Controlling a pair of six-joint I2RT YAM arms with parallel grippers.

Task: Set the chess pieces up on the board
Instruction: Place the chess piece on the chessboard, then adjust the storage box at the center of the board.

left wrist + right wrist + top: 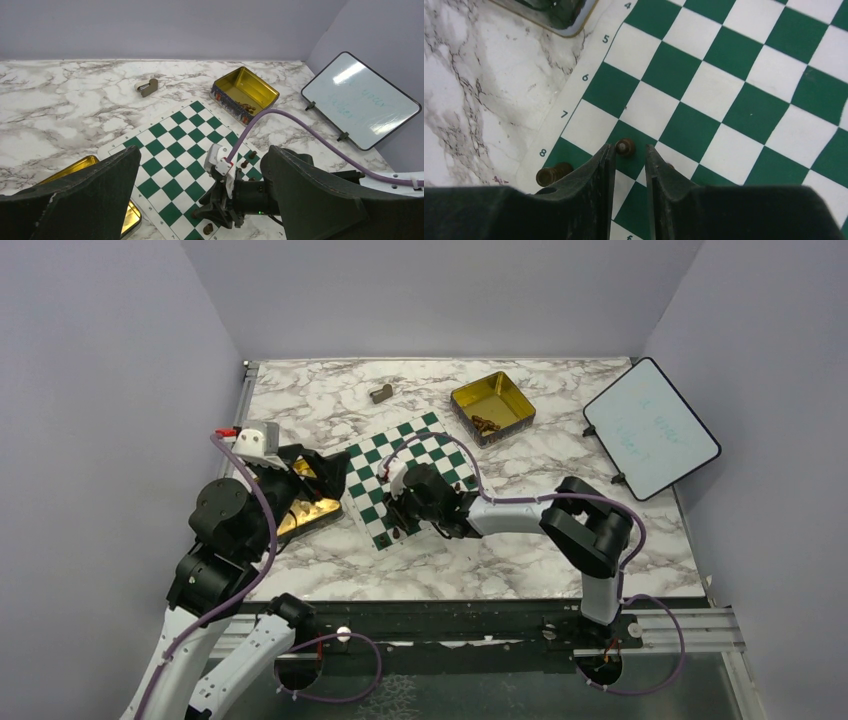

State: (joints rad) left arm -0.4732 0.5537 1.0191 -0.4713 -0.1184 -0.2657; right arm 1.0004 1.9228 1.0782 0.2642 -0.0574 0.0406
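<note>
Straddling a small upright chess piece (625,146) on a green sq at the board's (724,95) numbered edge, btwn rows 7 and 8, the right hand (630,152) has its jaws parted only a little and isn't clamped on it. The piece sits nearer one finger, maybe touching, can't tell. The left hand (205,152) gapes wide and empty above a gold tin (80,165) just off the board's left side. Main risk imo: lifting w/ that finger rubbing the piece tips it over, near the piece (553,173) standing on the corner sq by the 8. Sideways drift could also knock that one onto the tabletop. The purple cable (272,111) arcs over the board. If it sags it may sweep the standing pieces (252,154) near the board's right edge.
</note>
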